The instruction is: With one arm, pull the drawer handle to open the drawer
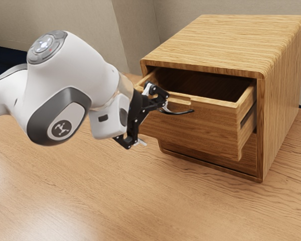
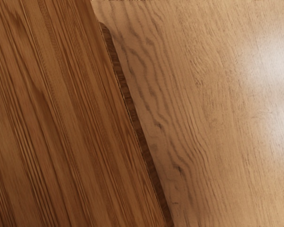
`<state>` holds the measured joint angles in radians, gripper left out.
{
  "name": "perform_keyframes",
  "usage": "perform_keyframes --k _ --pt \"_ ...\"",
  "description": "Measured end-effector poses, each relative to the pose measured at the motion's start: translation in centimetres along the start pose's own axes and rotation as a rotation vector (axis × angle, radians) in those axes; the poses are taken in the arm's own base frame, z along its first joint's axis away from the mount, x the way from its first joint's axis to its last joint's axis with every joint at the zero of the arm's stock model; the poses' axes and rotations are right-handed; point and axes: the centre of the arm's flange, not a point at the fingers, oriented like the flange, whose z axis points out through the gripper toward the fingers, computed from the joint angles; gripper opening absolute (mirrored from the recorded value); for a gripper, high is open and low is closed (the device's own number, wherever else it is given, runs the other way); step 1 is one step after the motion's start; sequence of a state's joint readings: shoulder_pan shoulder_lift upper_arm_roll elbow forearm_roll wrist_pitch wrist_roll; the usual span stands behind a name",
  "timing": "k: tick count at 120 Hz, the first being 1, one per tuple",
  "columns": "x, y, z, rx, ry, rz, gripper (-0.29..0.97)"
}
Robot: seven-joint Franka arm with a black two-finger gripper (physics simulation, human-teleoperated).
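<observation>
A wooden cabinet stands on the table, and its upper drawer is pulled partway out, so the dark inside shows above the drawer front. A thin black handle curves across the front's upper edge. My black gripper comes in from the exterior view's left and is open, with one finger at the handle's near end. In the wrist view, the drawer front lies close under my hand, with the tabletop beside it.
The cabinet sits at the far right of a wide wooden table. Beige walls rise behind it. My white arm hangs over the table's left part in the exterior view.
</observation>
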<state>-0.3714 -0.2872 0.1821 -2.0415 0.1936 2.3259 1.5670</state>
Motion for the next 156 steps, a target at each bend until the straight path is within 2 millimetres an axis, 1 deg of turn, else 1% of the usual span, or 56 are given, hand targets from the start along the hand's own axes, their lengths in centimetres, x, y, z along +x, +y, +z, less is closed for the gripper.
perform_keyframes --k 13,41,52,57,68,81,96,112,129,142,156 --pt "0.1 1.0 -0.9 0.001 0.005 0.002 0.64" --pt "0.4 3.0 -2.4 -0.004 0.016 0.006 0.65" --pt "1.2 3.6 -3.7 0.004 -0.012 0.018 0.61" --pt "1.6 3.9 -4.3 0.008 -0.026 0.026 0.61" --pt "2.0 4.7 -4.6 -0.001 -0.036 0.03 0.64" --pt "2.9 5.6 -4.3 -0.019 -0.033 0.042 0.69" --pt "3.8 6.5 -4.8 -0.02 -0.035 0.056 0.67" --pt "3.8 7.5 -5.4 -0.018 -0.04 0.057 0.67" --pt "3.4 8.6 -6.0 -0.016 -0.05 0.048 0.68" --pt "3.4 8.7 -6.1 -0.02 -0.048 0.046 0.68" --pt "3.5 8.7 -7.0 -0.014 -0.048 0.046 0.65"
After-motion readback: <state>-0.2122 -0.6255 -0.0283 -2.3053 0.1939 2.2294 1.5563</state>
